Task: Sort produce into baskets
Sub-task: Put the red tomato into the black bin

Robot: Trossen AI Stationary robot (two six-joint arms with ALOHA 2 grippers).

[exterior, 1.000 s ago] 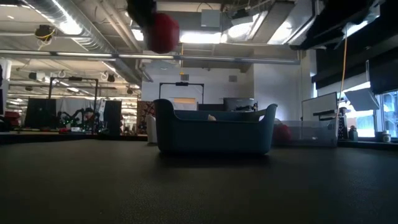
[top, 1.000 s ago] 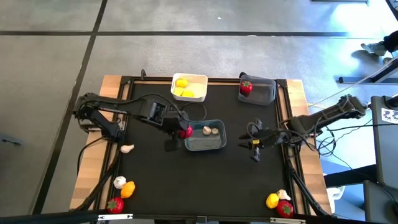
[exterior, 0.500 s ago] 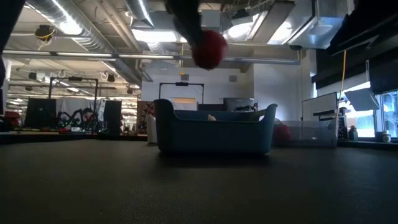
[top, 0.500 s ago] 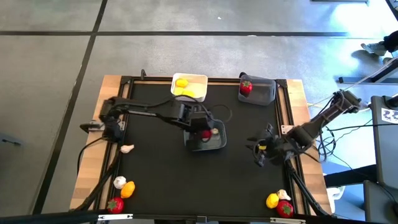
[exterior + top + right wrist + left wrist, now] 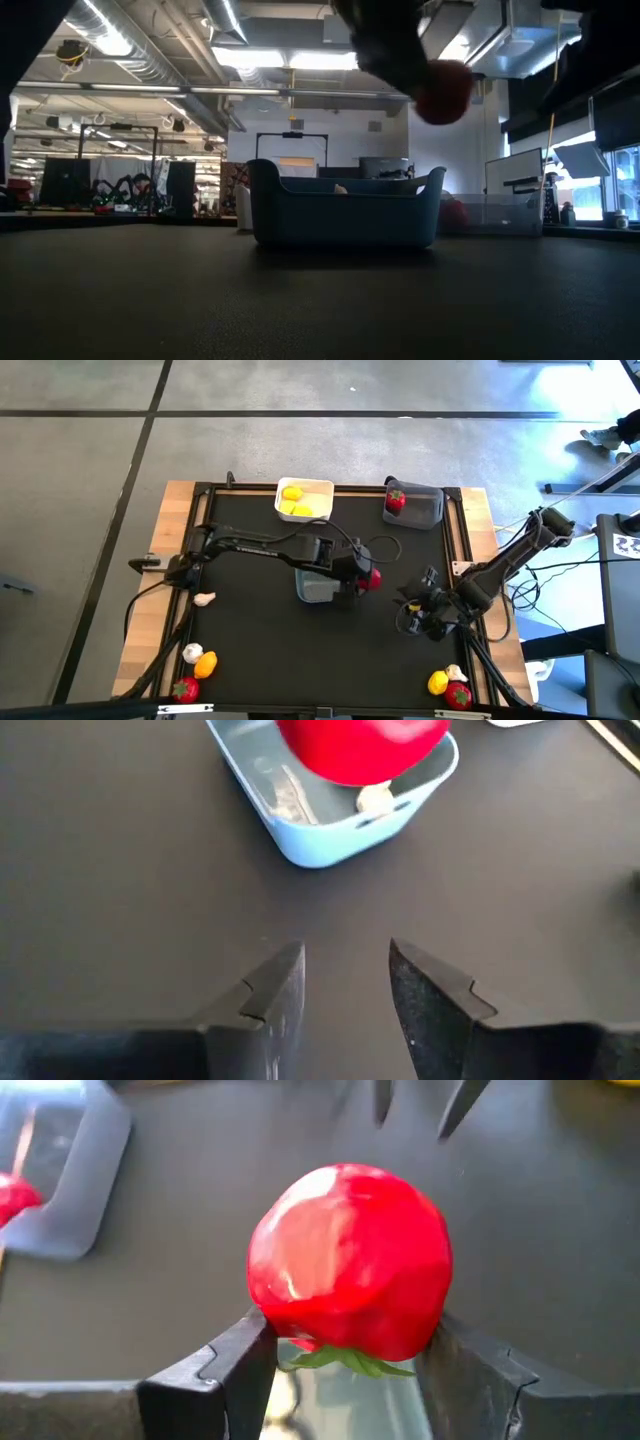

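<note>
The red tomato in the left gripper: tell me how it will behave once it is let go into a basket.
The red tomato looks glossy and rounded, so it may slip a little between the left gripper fingers, which touch only its lower sides. Being nearly ball-shaped, it will probably roll on landing until a wall of the dark grey basket stops it. It keeps its shape under the grip, so it seems fairly stiff.

From above, much of the blue-grey basket (image 5: 318, 587) was covered by the left arm, its contents hidden. In the low view, the left pincer (image 5: 400, 60) was blurred and cut off by the top edge.
</note>
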